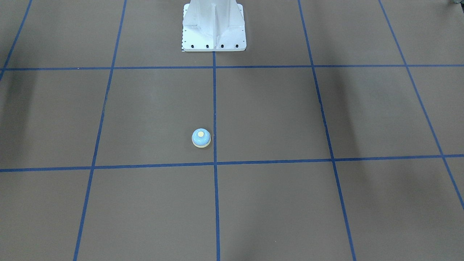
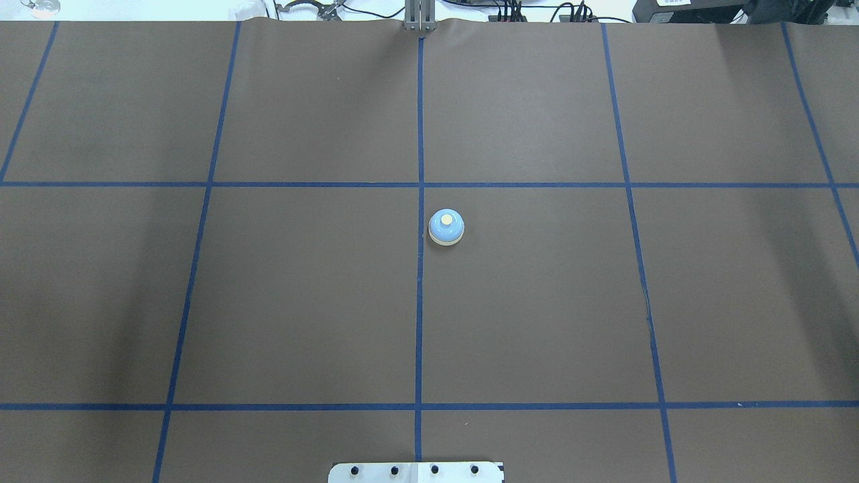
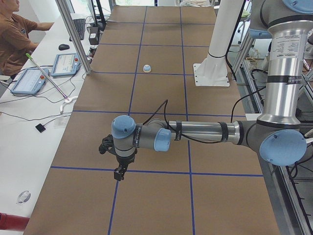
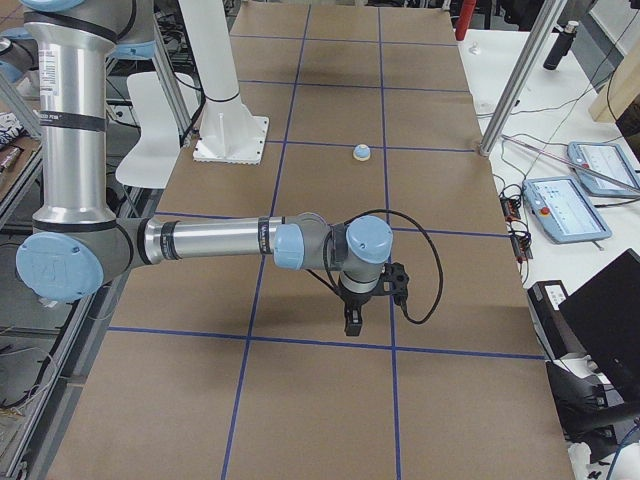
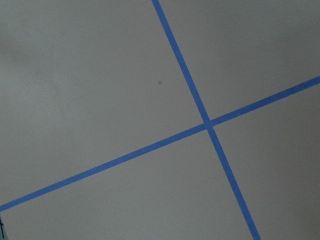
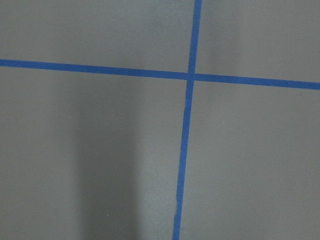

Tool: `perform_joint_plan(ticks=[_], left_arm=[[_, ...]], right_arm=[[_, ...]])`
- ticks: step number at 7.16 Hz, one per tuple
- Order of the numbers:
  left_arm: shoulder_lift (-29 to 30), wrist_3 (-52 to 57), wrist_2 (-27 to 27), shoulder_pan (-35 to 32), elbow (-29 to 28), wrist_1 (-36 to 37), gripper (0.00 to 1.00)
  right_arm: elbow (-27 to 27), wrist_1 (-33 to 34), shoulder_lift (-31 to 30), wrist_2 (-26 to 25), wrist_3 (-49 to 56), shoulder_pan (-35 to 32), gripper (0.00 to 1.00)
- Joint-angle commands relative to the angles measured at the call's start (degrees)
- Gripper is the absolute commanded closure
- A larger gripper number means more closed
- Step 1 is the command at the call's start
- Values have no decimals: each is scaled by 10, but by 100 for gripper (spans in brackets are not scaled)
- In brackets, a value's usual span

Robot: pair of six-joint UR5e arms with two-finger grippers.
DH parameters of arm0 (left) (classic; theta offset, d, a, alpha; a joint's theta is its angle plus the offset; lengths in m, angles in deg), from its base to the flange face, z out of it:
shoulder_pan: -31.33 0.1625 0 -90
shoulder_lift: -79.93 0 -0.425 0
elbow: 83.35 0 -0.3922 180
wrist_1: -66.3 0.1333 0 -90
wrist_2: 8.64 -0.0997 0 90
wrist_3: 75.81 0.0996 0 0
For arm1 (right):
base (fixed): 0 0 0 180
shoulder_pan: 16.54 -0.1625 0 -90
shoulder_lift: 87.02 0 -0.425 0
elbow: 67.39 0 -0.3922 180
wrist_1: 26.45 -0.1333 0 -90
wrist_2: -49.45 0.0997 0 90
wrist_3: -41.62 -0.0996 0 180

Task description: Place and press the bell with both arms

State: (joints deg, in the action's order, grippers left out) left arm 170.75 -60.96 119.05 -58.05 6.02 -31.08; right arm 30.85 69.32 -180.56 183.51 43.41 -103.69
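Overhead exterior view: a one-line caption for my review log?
Light-blue bell upright on the brown table, just right of the centre tape line, nothing touching it.

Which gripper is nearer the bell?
Right, but only narrowly. The bell sits just to the robot's right of the centre tape line. The left gripper and right gripper hang far out on opposite sides, roughly mirrored.
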Motion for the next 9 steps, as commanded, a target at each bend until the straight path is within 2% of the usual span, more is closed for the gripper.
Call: perform_joint_plan(ticks=[1, 4, 5, 6, 9], left_arm=[[-3, -35, 1, 0, 3, 3, 0], [-4, -37, 6, 0, 3, 5, 0], [-11, -54, 42, -1, 7, 4, 0], [-27, -72, 48, -1, 37, 5, 0], [-42, -73, 45, 0, 51, 5, 0]], right_arm=[[2, 1, -2, 3, 1, -10, 0], [4, 1, -5, 3, -4, -10, 0], [4, 1, -4, 3, -4, -10, 0], [2, 1, -3, 3, -5, -10, 0], [2, 1, -3, 4, -4, -10, 0]])
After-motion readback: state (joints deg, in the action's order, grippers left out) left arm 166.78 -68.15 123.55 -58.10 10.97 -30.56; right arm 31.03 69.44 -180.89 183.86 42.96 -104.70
